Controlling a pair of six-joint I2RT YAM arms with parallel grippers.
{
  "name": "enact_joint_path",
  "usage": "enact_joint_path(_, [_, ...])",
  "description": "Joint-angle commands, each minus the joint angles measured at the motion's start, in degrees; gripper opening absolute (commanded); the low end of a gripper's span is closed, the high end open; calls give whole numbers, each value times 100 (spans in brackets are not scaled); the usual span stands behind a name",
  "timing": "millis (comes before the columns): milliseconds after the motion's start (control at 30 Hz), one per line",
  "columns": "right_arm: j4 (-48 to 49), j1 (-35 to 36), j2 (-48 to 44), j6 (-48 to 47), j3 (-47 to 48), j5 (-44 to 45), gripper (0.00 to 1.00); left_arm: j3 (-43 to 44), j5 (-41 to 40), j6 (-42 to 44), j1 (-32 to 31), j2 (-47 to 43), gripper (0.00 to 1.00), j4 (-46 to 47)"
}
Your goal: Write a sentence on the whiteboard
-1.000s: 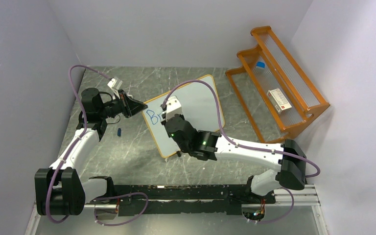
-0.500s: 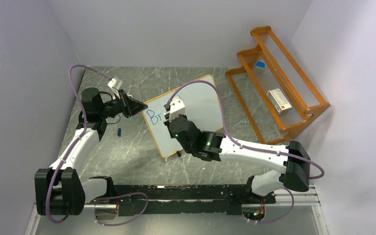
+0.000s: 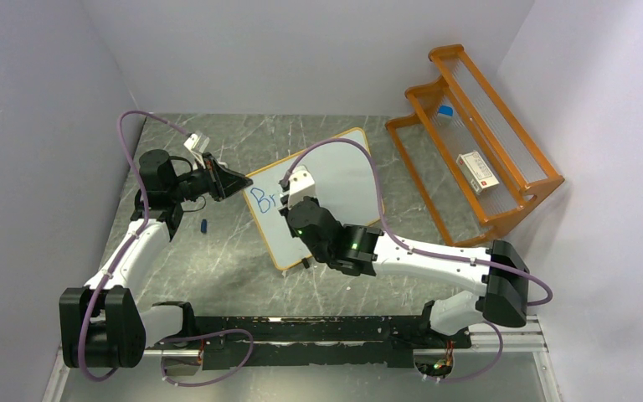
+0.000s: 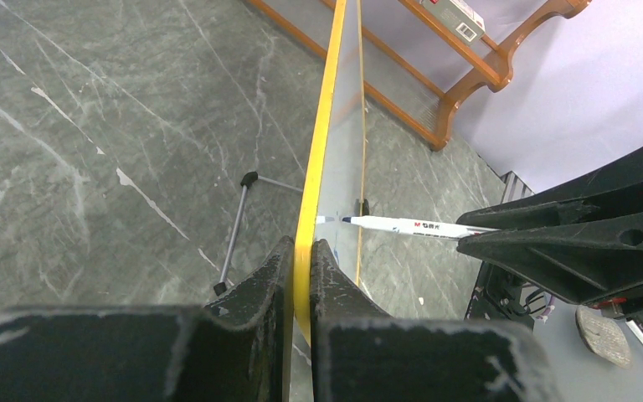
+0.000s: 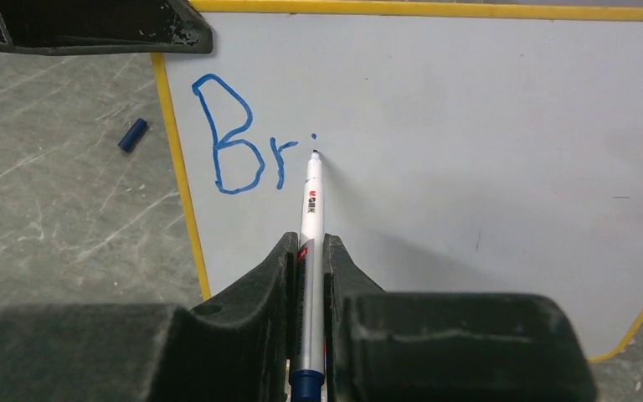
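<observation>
- The whiteboard (image 3: 343, 167), a large rectangular white board with a thin yellow frame and rounded corners, stands propped on the grey marbled table (image 3: 218, 260) near its middle in my overhead view.
- The sentence (image 5: 234, 151) so far is blue handwritten marker lettering, "Br" plus a small dot just to its 3 o'clock, at the board's 10 o'clock corner as my right wrist camera sees it.
- My left gripper (image 4: 301, 251) has its two black fingers pinched tight on the board's frame edge, at the board's 9 o'clock side from above.
- My right gripper (image 5: 308, 243) is clamped on a slim white marker pen with a white barrel (image 5: 311, 193), pointing to 12 o'clock in its wrist view.
- The pen's tip is right at the board face, just below the dot; I cannot tell whether it touches.
- A small dark blue pen cap (image 3: 204, 225) lies on the table at about 8 o'clock from the board, apart from it.
- An orange wooden two-tier rack (image 3: 477, 142) stands at 2 o'clock, with a small white box on one shelf.
</observation>
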Motion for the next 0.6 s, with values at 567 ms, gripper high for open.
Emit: enact_joint_path(567, [-244,-4,99,202,12,107,0,-62,-61,307,-123,154,5,-562])
